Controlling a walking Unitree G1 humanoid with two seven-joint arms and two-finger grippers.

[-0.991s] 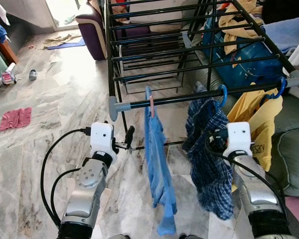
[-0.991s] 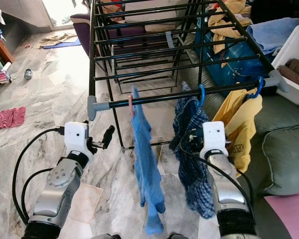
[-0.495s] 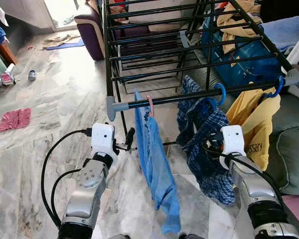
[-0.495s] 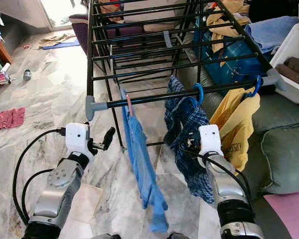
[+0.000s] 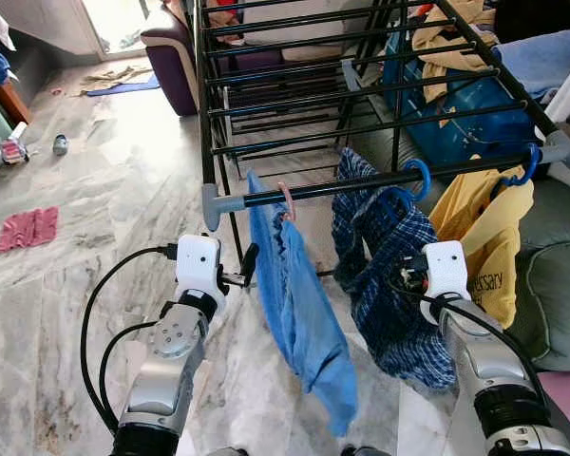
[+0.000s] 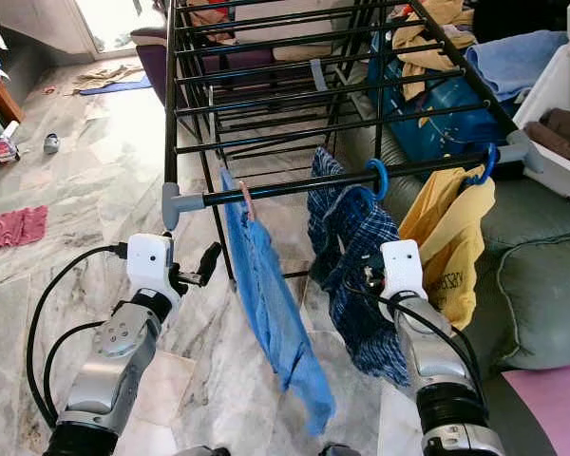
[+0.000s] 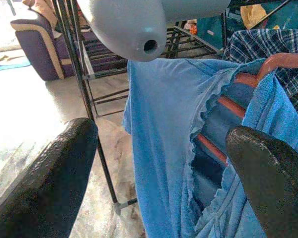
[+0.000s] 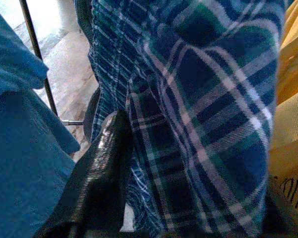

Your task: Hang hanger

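Two silver arms here, jointed and ribbed, each capped by a white boxy wrist module. Black cables loop off the left arm; another curls beside the right module. Long glossy black fingers [image 7: 49, 173] finish the left gripper [image 5: 247, 267].

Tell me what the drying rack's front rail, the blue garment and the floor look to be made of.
Front rail: apparently black-coated metal tube, thin and straight, with a grey, likely plastic end cap.
Blue garment: soft knit fabric, seemingly cotton; it drapes in folds, and the left wrist view shows a frilled edge.
Floor: polished stone tile, probably marble, grey-veined and glossy under window light.
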